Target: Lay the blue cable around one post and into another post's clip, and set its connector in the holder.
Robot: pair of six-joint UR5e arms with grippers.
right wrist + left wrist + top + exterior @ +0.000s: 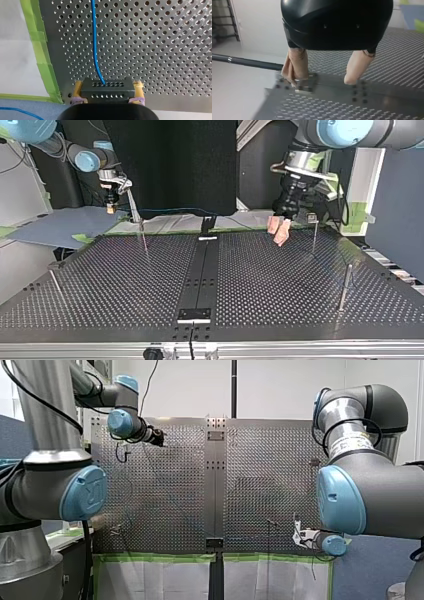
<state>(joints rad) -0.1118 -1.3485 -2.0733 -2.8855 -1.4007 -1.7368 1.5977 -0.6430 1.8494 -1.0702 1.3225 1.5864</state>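
Clamping a black, boxy connector dotted with small holes, my right gripper sits over the perforated metal table, thin smooth blue cable trailing ahead; my left gripper holds its beige pads apart.

Looked like a robotics lab / test cell. Evidence: big perforated metal tabletop w/ thin steel posts standing on it. Two grey industrial arms w/ blue joint caps, my left arm & my right arm, came in at its sides. Green tape ran along the edge above white sheeting. A black backdrop panel stood behind, w/ plain white walls & a loose wire hanging.
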